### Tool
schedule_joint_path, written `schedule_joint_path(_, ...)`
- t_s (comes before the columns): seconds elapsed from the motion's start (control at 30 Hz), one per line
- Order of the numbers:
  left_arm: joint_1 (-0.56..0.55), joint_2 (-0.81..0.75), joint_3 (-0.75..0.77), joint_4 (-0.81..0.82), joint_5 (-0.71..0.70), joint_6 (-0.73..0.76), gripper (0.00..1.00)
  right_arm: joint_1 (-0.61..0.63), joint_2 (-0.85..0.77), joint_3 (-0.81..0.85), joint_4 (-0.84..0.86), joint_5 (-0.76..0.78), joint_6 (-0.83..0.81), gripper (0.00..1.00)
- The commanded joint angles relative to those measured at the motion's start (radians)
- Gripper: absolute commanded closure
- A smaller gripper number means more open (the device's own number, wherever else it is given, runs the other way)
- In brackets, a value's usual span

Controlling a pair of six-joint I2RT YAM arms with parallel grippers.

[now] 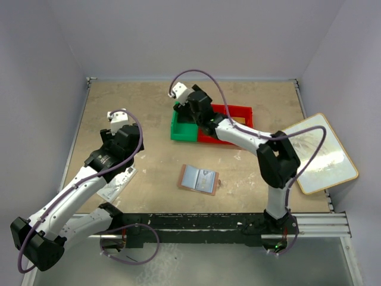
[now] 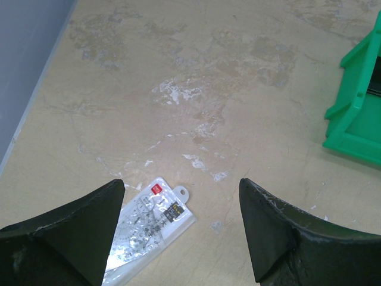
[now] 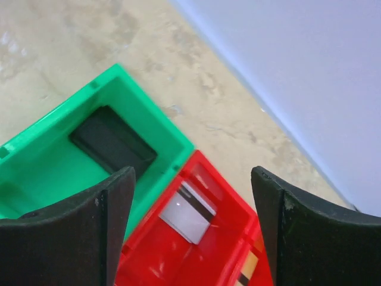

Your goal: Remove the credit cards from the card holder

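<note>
The right claw (image 3: 191, 173) is spread wide, with nothing between its fingers (image 3: 89, 232). In its wrist view the gap frames two bins that stand touching, wall to wall: the green bin (image 3: 166, 149) at the left of the frame and the red bin (image 3: 149, 257) at lower centre. A dark card (image 3: 113, 143) lies flat on the green bin's floor. A striped card (image 3: 189, 215), pale with a dark band along one edge, lies in the red bin. Beyond the bins, at the top of the frame, the bare table (image 3: 71, 36) runs up to a pale wall (image 3: 297, 71).

The left claw (image 2: 181, 183) is spread as well and pinches nothing. Between and above its fingers (image 2: 65, 238) in its wrist view there is scuffed tabletop. At the lower left a clear packet (image 2: 149, 220) with a red mark lies flat, its lower end hidden behind the finger on that side. A corner of the green bin sits at the right edge of that frame, well apart from the claw.

In the top view the holder (image 1: 198, 179) lies open on the table at lower centre, blue-grey lining up with a brown rim around it. It lies between the two arms, below the bins, well apart from both claws. Whether any card sits in its pockets is too small to tell. The packet shows beside the left arm at middle left. A white board (image 1: 321, 152) with a wooden rim lies askew at the right edge of the frame.
</note>
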State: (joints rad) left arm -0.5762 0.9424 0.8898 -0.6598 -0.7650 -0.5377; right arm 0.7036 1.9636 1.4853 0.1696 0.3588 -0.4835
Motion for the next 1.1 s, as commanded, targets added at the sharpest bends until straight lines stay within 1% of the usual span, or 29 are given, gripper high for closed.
schedule_joint_path(0.0, 0.007, -0.007, 0.0, 0.033, -0.016, 0.011, 0.25, -0.007, -0.166, -0.142, 0.178, 0.15, 0.221, 0.11)
schedule_joint_path(0.03, 0.007, -0.005, 0.001, 0.034, -0.012, 0.012, 0.25, -0.008, -0.196, -0.202, 0.181, 0.162, 0.277, 0.07)
schedule_joint_path(0.07, 0.007, -0.004, 0.0, 0.036, -0.006, 0.015, 0.25, -0.009, -0.228, -0.243, 0.167, 0.157, 0.337, 0.07)
schedule_joint_path(0.27, 0.007, 0.019, -0.012, 0.067, 0.081, 0.04, 0.26, -0.01, -0.439, -0.443, 0.006, -0.01, 0.707, 0.13)
schedule_joint_path(0.33, 0.007, 0.039, -0.013, 0.073, 0.124, 0.046, 0.27, -0.01, -0.532, -0.537, -0.027, -0.037, 0.863, 0.14)
schedule_joint_path(0.4, 0.007, 0.065, -0.017, 0.089, 0.194, 0.054, 0.27, -0.01, -0.637, -0.642, -0.022, -0.137, 0.993, 0.14)
schedule_joint_path(0.47, 0.007, 0.101, -0.013, 0.101, 0.278, 0.045, 0.27, -0.01, -0.738, -0.746, 0.022, -0.242, 1.085, 0.15)
schedule_joint_path(0.5, 0.007, 0.121, -0.009, 0.115, 0.329, 0.03, 0.27, -0.009, -0.783, -0.805, 0.081, -0.31, 1.076, 0.16)
schedule_joint_path(0.53, 0.006, 0.142, -0.003, 0.138, 0.382, 0.01, 0.27, -0.007, -0.817, -0.861, 0.152, -0.415, 1.085, 0.19)
schedule_joint_path(0.57, 0.006, 0.168, 0.006, 0.159, 0.423, -0.018, 0.28, -0.007, -0.842, -0.92, 0.207, -0.493, 1.118, 0.22)
schedule_joint_path(0.63, 0.004, 0.226, 0.036, 0.207, 0.494, -0.066, 0.29, -0.002, -0.865, -1.006, 0.281, -0.608, 1.182, 0.26)
schedule_joint_path(0.7, 0.003, 0.281, 0.053, 0.277, 0.599, -0.076, 0.31, 0.036, -0.868, -1.064, 0.34, -0.694, 1.213, 0.27)
schedule_joint_path(0.73, 0.0, 0.311, 0.059, 0.313, 0.645, -0.075, 0.31, 0.071, -0.87, -1.083, 0.351, -0.704, 1.219, 0.27)
schedule_joint_path(0.8, -0.008, 0.372, 0.068, 0.372, 0.711, -0.063, 0.32, 0.154, -0.864, -1.092, 0.328, -0.675, 1.218, 0.27)
schedule_joint_path(0.9, -0.033, 0.467, 0.087, 0.389, 0.739, -0.039, 0.34, 0.243, -0.843, -1.098, 0.277, -0.627, 1.228, 0.29)
schedule_joint_path(0.97, -0.053, 0.516, 0.094, 0.415, 0.755, -0.035, 0.34, 0.276, -0.849, -1.139, 0.284, -0.574, 1.262, 0.29)
schedule_joint_path(1.07, -0.099, 0.586, 0.116, 0.448, 0.762, -0.029, 0.37, 0.28, -0.845, -1.209, 0.333, -0.595, 1.292, 0.3)
